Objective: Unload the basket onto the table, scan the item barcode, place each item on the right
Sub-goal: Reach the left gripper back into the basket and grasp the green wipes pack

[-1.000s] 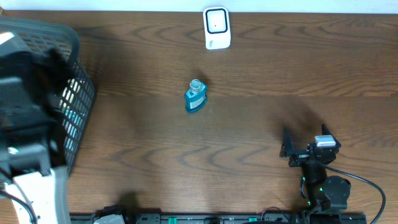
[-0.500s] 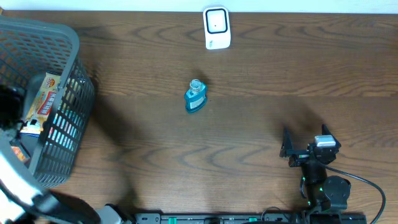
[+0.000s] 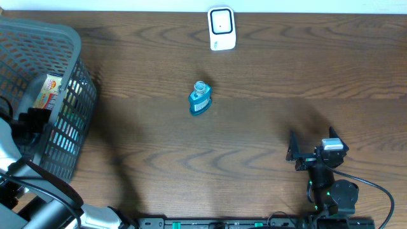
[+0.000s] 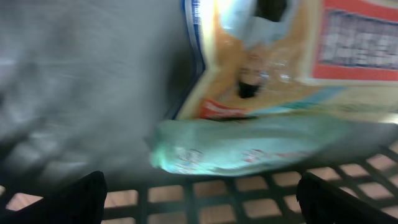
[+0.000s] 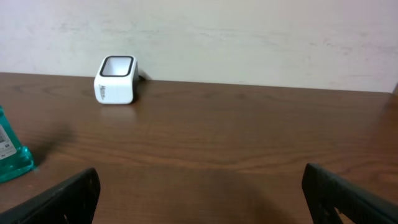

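A grey mesh basket (image 3: 76, 57) stands at the table's left with an orange snack packet (image 3: 48, 91) inside. My left gripper (image 3: 33, 121) reaches into the basket's near side. In the blurred left wrist view it (image 4: 199, 211) is open and empty above the basket floor, just short of a pale green packet (image 4: 261, 146) and the orange packet (image 4: 280, 68). A small blue bottle (image 3: 200, 100) stands mid-table, seen also at the right wrist view's left edge (image 5: 9, 152). The white scanner (image 3: 221, 28) (image 5: 115, 79) sits at the far edge. My right gripper (image 3: 291, 147) (image 5: 199, 205) rests open, empty, near right.
The basket's mesh walls (image 4: 205, 193) close round my left gripper. Bare wooden table (image 3: 254, 114) lies between the bottle, the scanner and my right gripper. A pale wall (image 5: 249, 37) rises behind the scanner.
My left arm has moved down into the near side of the basket, uncovering the packets inside. The right arm, the bottle and the scanner have not moved.
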Robot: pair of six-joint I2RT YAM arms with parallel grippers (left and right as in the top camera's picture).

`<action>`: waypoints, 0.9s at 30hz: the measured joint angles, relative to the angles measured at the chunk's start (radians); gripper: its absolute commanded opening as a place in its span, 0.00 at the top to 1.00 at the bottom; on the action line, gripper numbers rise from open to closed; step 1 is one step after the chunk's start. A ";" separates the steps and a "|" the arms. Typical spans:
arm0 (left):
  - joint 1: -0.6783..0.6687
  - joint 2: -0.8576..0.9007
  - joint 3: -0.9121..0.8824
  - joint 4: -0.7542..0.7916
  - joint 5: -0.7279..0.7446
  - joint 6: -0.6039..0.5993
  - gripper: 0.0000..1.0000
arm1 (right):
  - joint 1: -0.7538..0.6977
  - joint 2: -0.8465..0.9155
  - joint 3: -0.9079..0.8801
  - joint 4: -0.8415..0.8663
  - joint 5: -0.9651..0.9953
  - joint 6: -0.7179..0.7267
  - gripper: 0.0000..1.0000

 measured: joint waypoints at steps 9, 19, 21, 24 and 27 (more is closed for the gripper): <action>0.000 0.000 -0.156 0.216 -0.044 0.058 0.02 | 0.000 0.000 0.000 0.000 0.000 0.000 0.01; 0.000 0.000 -0.210 0.269 0.066 0.109 0.73 | 0.000 0.000 0.000 0.000 0.000 0.000 0.01; 0.000 0.000 -0.211 0.263 0.085 0.117 0.92 | 0.000 0.000 0.000 0.000 0.000 0.000 0.01; 0.000 0.000 -0.211 0.259 0.109 0.117 0.93 | 0.000 0.000 0.000 0.000 0.000 0.000 0.01; 0.000 0.000 -0.211 0.259 0.118 0.117 0.93 | 0.000 0.000 0.000 0.000 0.000 0.000 0.01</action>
